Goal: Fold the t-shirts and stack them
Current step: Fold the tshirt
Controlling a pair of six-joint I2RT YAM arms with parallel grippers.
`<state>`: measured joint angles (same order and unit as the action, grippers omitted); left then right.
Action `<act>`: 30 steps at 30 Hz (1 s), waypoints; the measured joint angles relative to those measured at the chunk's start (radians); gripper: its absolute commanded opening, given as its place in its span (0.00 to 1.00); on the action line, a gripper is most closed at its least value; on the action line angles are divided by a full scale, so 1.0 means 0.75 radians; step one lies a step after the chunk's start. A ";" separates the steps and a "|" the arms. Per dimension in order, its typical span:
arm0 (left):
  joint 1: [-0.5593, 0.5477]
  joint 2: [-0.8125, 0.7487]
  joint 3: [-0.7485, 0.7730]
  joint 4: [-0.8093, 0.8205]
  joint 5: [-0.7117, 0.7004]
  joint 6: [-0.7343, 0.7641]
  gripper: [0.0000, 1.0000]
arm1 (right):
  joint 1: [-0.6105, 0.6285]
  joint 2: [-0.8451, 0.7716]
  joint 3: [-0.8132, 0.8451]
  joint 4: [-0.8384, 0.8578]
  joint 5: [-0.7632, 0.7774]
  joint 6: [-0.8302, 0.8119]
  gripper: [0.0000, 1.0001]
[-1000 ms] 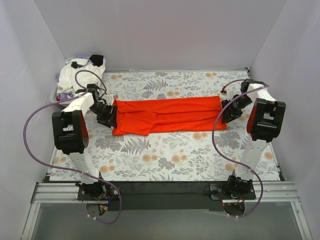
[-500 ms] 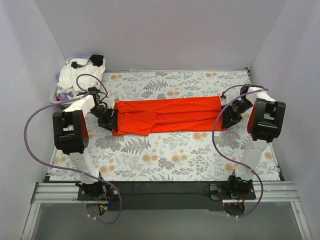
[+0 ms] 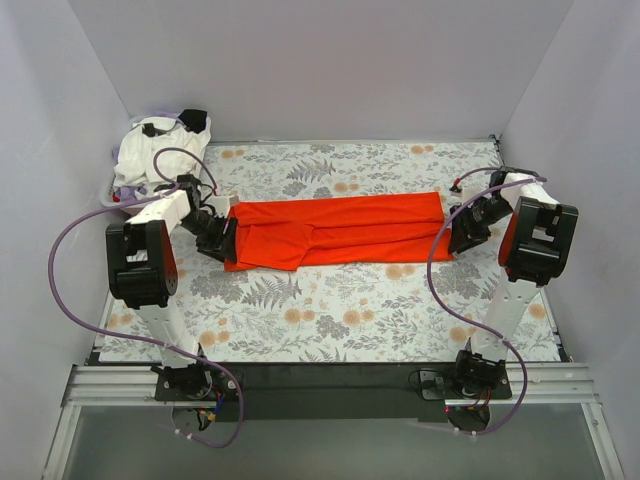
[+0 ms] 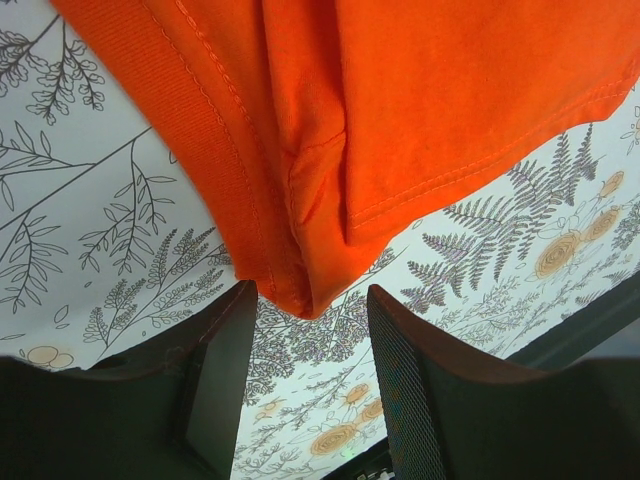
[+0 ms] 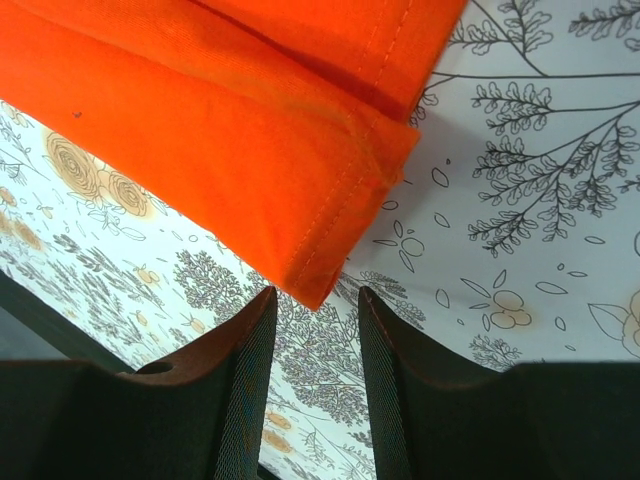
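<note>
Top external view showed the orange-red t-shirt (image 3: 335,232) lying as a long band, left to right, on the floral cloth (image 3: 330,300), with the left gripper (image 3: 222,238) at its left end and the right gripper (image 3: 458,228) at its right, both parted and empty, each near corner seemingly just ahead of the gap.

The orange-red t-shirt (image 3: 335,230) is soft, matt knit cloth with a ribbed band and stitched hems. The floral cloth (image 3: 330,310) under it looks smooth and matt. The left gripper (image 4: 310,305) has dark matt jaws, one face finely gridded.
</note>
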<state>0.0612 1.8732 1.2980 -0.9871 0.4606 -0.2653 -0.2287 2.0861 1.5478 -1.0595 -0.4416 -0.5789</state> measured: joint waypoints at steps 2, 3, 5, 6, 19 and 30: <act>-0.003 0.000 0.000 0.000 0.001 0.001 0.47 | 0.000 0.000 0.000 0.000 -0.014 0.001 0.45; -0.004 0.001 0.000 0.000 0.000 0.001 0.47 | 0.000 0.000 0.000 0.000 -0.020 0.001 0.44; -0.007 0.003 0.000 0.000 0.001 0.001 0.47 | 0.000 0.000 0.000 0.000 -0.036 0.002 0.44; -0.008 0.004 0.001 0.000 0.001 0.001 0.47 | 0.000 0.000 0.000 0.000 -0.044 0.003 0.44; -0.032 0.006 0.001 0.001 0.018 0.012 0.37 | 0.001 0.001 -0.010 0.000 -0.046 0.005 0.10; -0.032 0.063 0.094 -0.024 0.024 0.009 0.00 | 0.001 0.001 -0.027 0.002 0.017 -0.004 0.01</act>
<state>0.0372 1.9205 1.3682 -1.0054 0.4786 -0.2584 -0.2279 2.0869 1.5272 -1.0580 -0.4290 -0.5819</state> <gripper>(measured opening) 0.013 0.019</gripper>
